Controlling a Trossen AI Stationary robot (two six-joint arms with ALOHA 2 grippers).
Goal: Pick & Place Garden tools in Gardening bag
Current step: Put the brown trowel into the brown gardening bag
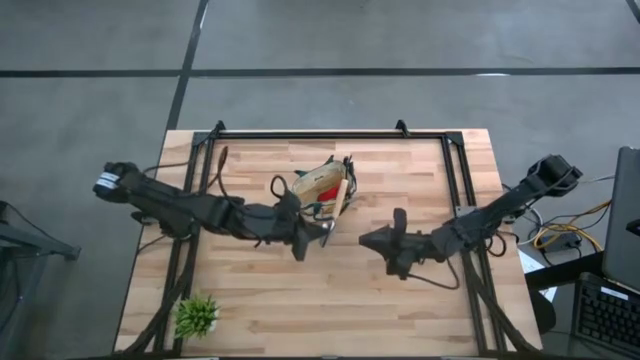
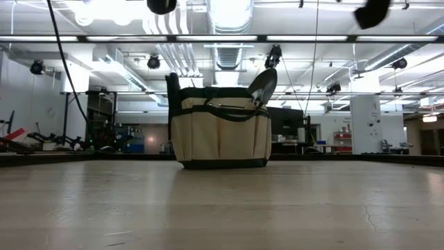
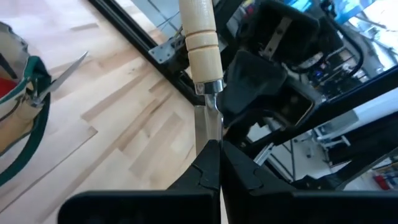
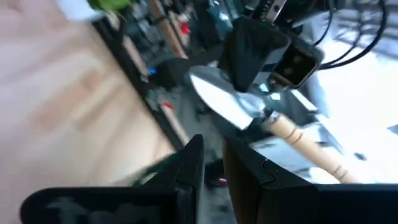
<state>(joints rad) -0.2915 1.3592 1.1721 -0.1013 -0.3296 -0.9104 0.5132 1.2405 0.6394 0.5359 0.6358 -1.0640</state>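
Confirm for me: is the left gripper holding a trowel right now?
Yes: in the left wrist view the left gripper is shut on the metal neck of a wooden-handled trowel, held above the table.

trowel (image 3: 200, 37) handle cut off, gardening bag (image 3: 18, 118) half out of frame

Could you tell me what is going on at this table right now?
The left gripper is shut on the metal neck of a wooden-handled trowel, held above the table beside the gardening bag. The right gripper waits facing it, nearly shut and empty. Another trowel's blade already sticks out of the bag. A small green plant sits at a table corner on the left arm's side.
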